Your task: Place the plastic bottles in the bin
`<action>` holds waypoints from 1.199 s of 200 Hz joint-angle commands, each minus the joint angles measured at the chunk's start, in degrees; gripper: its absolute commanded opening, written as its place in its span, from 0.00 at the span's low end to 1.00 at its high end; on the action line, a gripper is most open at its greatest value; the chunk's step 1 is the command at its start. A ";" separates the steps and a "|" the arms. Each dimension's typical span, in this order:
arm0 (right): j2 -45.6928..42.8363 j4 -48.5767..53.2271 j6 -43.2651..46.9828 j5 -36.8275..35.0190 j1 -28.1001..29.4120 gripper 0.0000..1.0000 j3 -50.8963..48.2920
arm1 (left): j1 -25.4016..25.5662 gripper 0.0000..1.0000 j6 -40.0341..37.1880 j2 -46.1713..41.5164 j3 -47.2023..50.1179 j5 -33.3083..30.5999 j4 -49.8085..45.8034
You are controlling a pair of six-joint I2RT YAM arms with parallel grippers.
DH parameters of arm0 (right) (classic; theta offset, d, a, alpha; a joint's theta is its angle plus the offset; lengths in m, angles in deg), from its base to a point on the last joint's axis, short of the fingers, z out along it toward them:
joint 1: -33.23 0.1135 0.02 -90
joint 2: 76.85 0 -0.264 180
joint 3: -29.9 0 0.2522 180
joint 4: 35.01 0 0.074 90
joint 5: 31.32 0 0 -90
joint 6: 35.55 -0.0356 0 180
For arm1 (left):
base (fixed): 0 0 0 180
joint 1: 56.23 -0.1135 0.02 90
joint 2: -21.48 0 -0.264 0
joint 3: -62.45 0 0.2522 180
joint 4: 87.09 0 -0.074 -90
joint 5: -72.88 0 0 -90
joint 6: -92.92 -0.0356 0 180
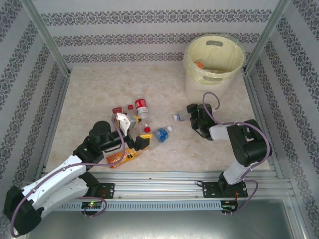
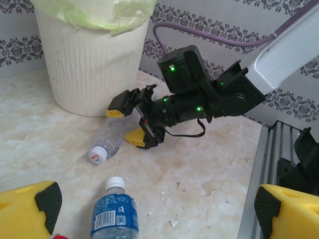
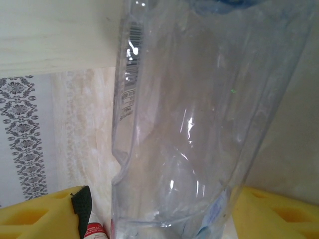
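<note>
From where I stand I count one white bin (image 1: 198,88) with one orange cap (image 1: 199,63) showing inside, and on the bench (image 1: 94,89) one red-labelled bottle (image 1: 141,106), one blue-labelled bottle (image 1: 161,134), one orange packet (image 1: 118,159), one clear unlabelled bottle (image 1: 179,117), and three red caps (image 1: 130,107) nearby.

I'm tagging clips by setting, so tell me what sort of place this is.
Probably a robot test cell, not a real room: wallpaper-patterned panels in an aluminium frame enclose a marble-look table, with the left arm and right arm bolted to a rail at its edge.
</note>
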 commanded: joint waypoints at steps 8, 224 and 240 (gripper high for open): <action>3.77 -2.78 -0.16 0.59 -1.03 0.72 1.52 | 0.67 1.00 -1.36 -0.80 -2.04 -0.13 -0.74; -11.93 5.27 5.57 -0.45 -2.03 0.55 -1.52 | 0.76 1.00 -1.71 -1.00 -2.11 0.01 -1.01; -16.35 8.69 7.18 -0.64 -2.13 0.55 -1.88 | 0.77 1.00 -1.71 -1.08 -2.13 0.01 -0.99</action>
